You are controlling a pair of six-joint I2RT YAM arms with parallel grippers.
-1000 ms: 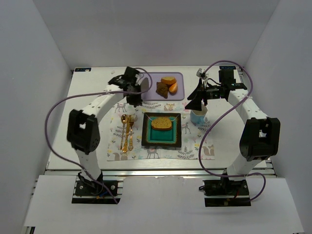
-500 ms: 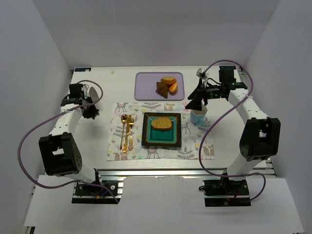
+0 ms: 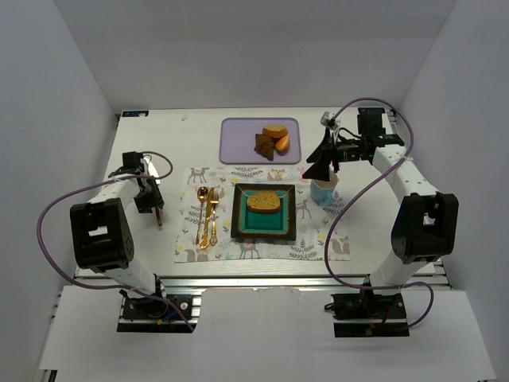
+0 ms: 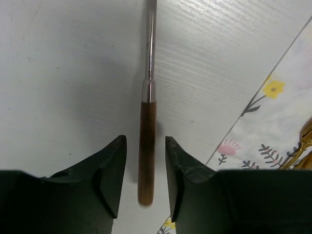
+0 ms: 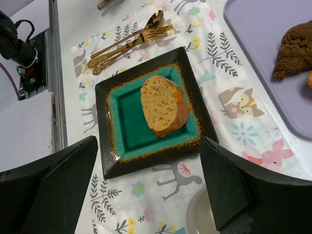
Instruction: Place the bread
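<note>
- Apparently the main job is done: the bread (image 5: pixel 163 105) lies flat on the teal plate (image 5: pixel 124 126). It sits wholly inside the dark speckled rim, toward one side of the teal field, with nothing touching it.
- The plate sits on a patterned placemat (image 3: pixel 238 251) in the middle of the counter (image 3: pixel 159 143). Gold cutlery (image 3: pixel 205 215) lies just beside it toward the left arm, and a pale cup (image 3: pixel 324 191) stands near its far right corner.
- Beyond the placemat, a lilac tray (image 3: pixel 238 131) holds a dark brown chunk (image 3: pixel 263 146) and orange glossy pieces (image 3: pixel 277 135), all well apart from the plate.
- The right gripper (image 5: pixel 148 141) hangs in the air near the cup and the tray's right end, looking down at the plate. Its fingers are spread wide and hold nothing.
- The left gripper (image 4: pixel 145 141) is low over bare counter, just off the placemat's left edge.
- Its jaws straddle the wooden handle of a utensil (image 4: pixel 147 146) that lies flat on the counter. A thin gap shows on each side of the handle, so the gripper reads as parted and not clamped.
- The utensil's metal shaft runs out of the wrist view, so I cannot tell what head it carries.
- By my reading, very little is left. The bread needs no further move, and what remains is for the left arm to lift clear of the utensil and both arms to pull away from the setting.
</note>
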